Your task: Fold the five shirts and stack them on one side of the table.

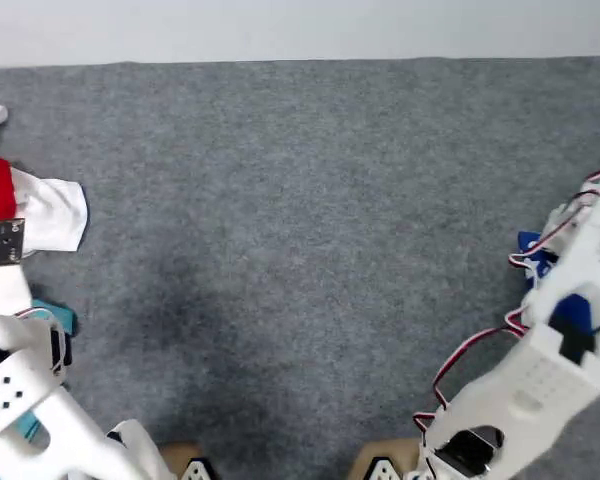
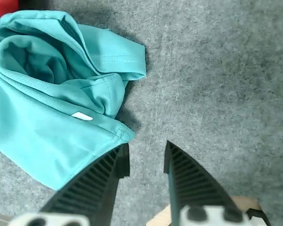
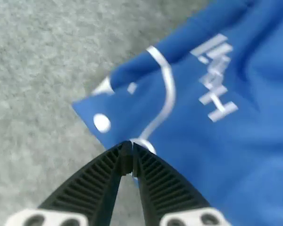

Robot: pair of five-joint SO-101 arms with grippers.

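Two hands hover low: left hand [image 2: 146, 153] spread beside the teal shirt [image 2: 47, 108], right hand [image 3: 132, 151] pressed together, empty over an edge of the blue shirt [image 3: 217, 141].

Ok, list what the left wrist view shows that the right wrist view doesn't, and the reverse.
Left wrist view: a crumpled teal shirt, a bit of red cloth at its far side, and the left gripper open over bare mat beside the shirt's hem.
Right wrist view: a blue shirt with white print, and the right gripper shut and empty over its edge.
Both: the grey mat under the shirts.
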